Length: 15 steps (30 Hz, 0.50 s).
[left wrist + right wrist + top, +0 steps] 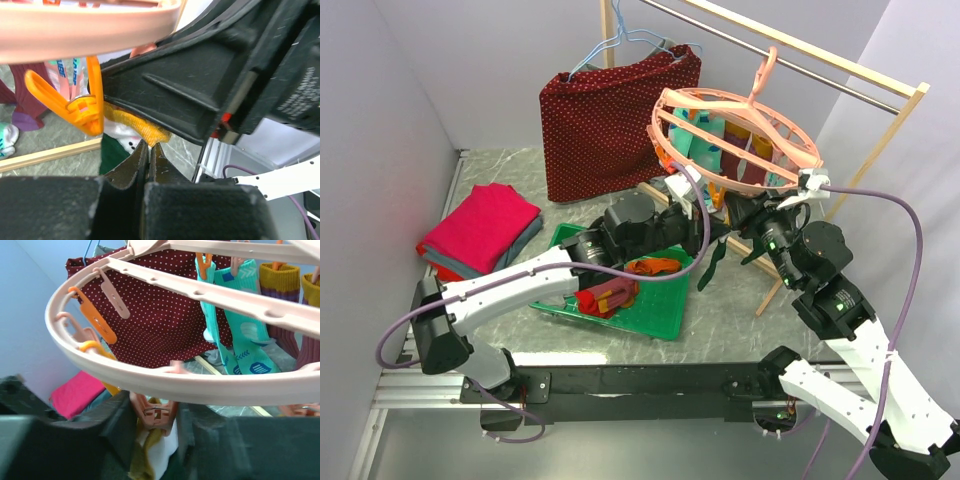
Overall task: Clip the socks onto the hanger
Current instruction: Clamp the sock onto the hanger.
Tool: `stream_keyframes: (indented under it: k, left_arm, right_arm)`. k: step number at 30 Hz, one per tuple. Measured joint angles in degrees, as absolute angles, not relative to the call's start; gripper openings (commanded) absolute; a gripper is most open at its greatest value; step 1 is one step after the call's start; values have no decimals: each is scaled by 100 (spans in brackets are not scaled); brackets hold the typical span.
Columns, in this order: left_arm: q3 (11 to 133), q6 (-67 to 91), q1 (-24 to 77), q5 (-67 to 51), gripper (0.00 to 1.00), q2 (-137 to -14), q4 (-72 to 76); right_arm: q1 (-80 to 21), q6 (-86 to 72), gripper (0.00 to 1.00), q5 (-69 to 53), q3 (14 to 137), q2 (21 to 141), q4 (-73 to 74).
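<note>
The left pincer [148,150] has its fingers pressed together on the yellow cuff [137,129] of a dark green sock [114,151], held up just under the rim of the hanger [210,387]. Touching that spot from the other side, the right pincer [159,427] is clamped on a salmon peg [156,412] that dangles from the rim, squeezing it, with the cuff right below the peg's mouth.

The main risks, as I judge them:
- The hanger hangs only by its hook from the rail [840,80], so a push from either arm could swing the ring and carry the peg off the cuff.
- The right fingers could slip off the peg, letting it snap shut on nothing.
- If the left pincer lets go before the peg bites enough fabric, the sock would drop toward the green tray [665,325].

The sock's long axis runs roughly vertical, cuff up at the peg and foot hanging toward the tabletop [520,170]. The hanger's oval ring is tilted rather than level. Its long axis runs left to right above the right half of the tabletop, towards the far edge. More socks [610,298] lie in the tray near the middle of the near edge.
</note>
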<state>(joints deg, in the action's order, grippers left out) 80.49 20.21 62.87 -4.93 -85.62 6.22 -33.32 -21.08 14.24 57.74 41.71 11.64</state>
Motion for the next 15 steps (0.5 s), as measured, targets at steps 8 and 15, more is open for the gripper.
stream_keyframes:
  k: [8,15]
  left_arm:
    - [8051,2023,6287,-491,23,-8687,624]
    - [8060,1999,6287,-491,65,-8689,622]
  right_arm:
    - [-3332,-2117,61,1411,5813,4097,1356]
    - [-3332,-2064,73,1413,5961,3918,1712]
